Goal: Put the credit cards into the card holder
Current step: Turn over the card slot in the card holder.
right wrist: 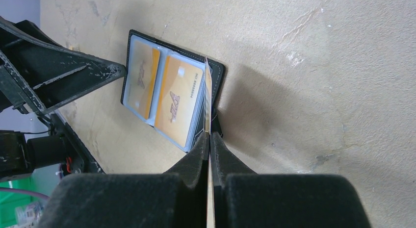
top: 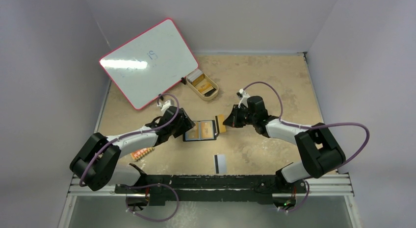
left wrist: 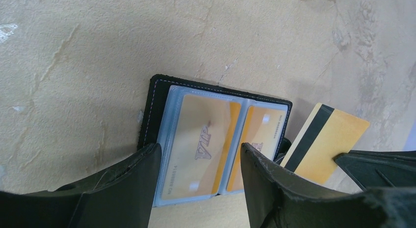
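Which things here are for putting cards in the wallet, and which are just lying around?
For the job: card holder, gold card in the right claw, loose striped card, left claw.
Lying about: whiteboard, tan tray, small orange board.

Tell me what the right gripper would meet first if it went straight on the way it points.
Most likely the card holder: the right gripper is shut on a gold card whose leading edge points at the holder's black border, so the card would touch first. Depth is unclear.
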### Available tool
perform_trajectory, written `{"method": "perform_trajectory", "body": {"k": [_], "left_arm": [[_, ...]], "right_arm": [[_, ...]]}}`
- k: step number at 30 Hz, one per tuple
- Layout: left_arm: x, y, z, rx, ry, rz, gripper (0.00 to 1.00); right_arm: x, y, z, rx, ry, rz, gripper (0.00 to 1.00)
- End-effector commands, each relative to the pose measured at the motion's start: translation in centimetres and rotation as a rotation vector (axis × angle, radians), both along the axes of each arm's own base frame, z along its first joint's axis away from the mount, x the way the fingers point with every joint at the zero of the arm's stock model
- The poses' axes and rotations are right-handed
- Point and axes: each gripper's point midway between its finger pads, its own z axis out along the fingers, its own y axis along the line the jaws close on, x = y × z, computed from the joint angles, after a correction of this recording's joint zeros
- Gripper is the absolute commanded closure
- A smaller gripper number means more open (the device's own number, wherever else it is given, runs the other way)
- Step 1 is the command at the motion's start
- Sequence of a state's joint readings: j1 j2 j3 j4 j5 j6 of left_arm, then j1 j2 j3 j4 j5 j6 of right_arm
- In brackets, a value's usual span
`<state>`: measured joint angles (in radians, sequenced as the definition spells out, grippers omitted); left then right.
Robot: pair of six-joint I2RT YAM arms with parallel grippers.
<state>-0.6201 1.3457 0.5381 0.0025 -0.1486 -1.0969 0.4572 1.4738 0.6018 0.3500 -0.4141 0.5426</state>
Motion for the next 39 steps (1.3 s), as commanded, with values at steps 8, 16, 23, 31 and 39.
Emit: {"method": "perform_trajectory", "body": {"k": [8,16,23,31,39], "left_arm": [[0.6,-1.5,0.3,-0.056,-0.026,-0.044,0.40],[0.7,-3.3,1.6,-0.165,-0.048,-0.074,0.40],[0.8,-5.6,4.8,-0.318,-0.108,-0.119,0.40],[0.5,-6.7,5.5,-0.347,-0.127,-0.148,0.39],[0.5,-8.0,7.0,-0.407,-0.153,-0.174,0.39]], "right_arm": [[0.5,0.4,0.7,0.017,-0.038,0.004,1.00],[0.3,0.3,0.0,0.014,-0.025,0.004,1.00],[0.3,0.4,-0.2,0.019,-0.021,0.005,1.00],[0.2,0.3,-0.3,0.019,-0.020,0.006,1.00],[0.2,0.3,-0.2,0.020,-0.022,0.005,1.00]]}}
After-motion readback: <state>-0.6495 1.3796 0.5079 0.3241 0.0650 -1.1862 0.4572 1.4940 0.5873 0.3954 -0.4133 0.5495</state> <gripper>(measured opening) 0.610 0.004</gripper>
